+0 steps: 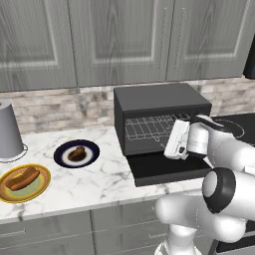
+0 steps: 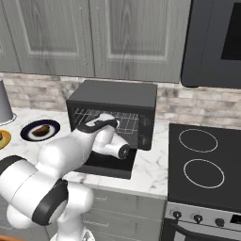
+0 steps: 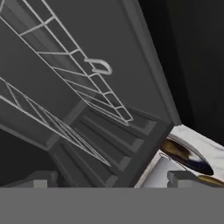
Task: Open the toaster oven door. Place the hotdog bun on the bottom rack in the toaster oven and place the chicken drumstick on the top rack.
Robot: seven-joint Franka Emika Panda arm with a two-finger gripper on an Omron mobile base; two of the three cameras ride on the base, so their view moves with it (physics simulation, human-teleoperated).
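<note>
The black toaster oven (image 1: pixel 159 99) stands open on the counter, and its door (image 1: pixel 164 172) lies flat in front. Inside, the top rack (image 1: pixel 149 122) sits above the bottom rack (image 1: pixel 144 135), and both are bare. My gripper (image 1: pixel 170 142) hovers over the lowered door just before the oven mouth, open and holding nothing. In the hand view the gripper (image 3: pixel 113 178) faces the oven's inside with both wire racks. The hotdog bun (image 1: pixel 22 178) lies on a yellow plate (image 1: pixel 42 187) at the far left. The chicken drumstick (image 1: pixel 77 153) rests on a dark blue plate (image 1: pixel 92 147).
A grey paper towel roll stands at the back left of the marble counter (image 1: pixel 99 184). The black stovetop (image 2: pixel 204 160) lies right of the oven, below a dark wall appliance (image 2: pixel 216 42). Grey cabinets hang above.
</note>
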